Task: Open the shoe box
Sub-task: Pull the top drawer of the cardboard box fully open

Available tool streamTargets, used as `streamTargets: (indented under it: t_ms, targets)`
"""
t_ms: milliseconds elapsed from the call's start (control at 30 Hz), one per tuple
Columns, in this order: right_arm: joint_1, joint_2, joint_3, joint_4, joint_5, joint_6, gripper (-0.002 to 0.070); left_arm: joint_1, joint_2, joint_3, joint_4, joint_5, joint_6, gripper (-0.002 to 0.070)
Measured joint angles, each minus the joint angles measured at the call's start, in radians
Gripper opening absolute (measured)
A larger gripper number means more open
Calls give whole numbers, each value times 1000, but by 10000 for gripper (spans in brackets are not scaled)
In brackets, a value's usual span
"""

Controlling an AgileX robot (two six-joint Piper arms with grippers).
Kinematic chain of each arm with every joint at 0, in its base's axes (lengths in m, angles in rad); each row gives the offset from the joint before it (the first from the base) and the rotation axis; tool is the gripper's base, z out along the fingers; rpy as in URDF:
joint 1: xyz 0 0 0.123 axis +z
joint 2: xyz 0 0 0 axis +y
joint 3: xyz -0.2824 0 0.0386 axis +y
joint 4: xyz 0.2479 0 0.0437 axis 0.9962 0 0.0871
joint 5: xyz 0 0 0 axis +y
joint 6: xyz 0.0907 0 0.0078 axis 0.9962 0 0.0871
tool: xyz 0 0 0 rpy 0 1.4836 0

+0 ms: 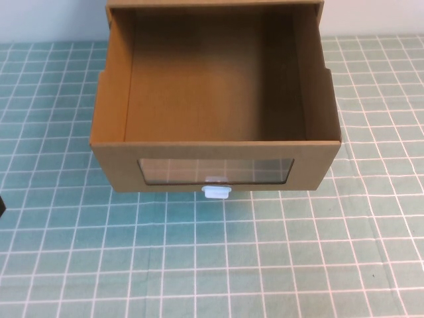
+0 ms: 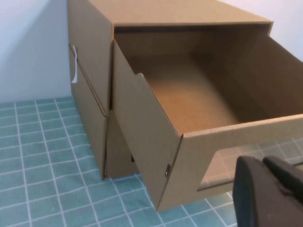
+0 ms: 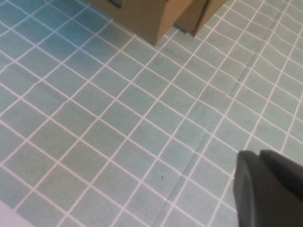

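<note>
Beside shoe box [image 2: 189,94] front: left claw [image 2: 266,191]; right claw [image 3: 265,187], closed, farther off.

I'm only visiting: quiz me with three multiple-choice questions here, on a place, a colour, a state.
1. Where is the white tab? A under the drawer's window; B on the drawer's side; C inside the drawer.
2. The mat is: A red; B green; C black.
3. The drawer is: A shut; B out, empty; C out, holding shoes.
A: it sits just below the window. B: green with white lines. B: its floor is bare. The left gripper hangs to its left, and the right gripper is shut over the mat.
</note>
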Motion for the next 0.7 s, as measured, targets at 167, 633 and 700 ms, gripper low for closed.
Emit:
streamTargets:
  t_ms: [167,633,700]
  targets:
    - [0,0,0,19,0,2,-13,0,-13,17,0,-28,0,-5]
    - [0,0,0,29,0,2,-13,0,-292,413,350,-342,-249,-5]
    - [0,0,0,29,0,2,-13,0,-321,483,402,-368,-334,-5]
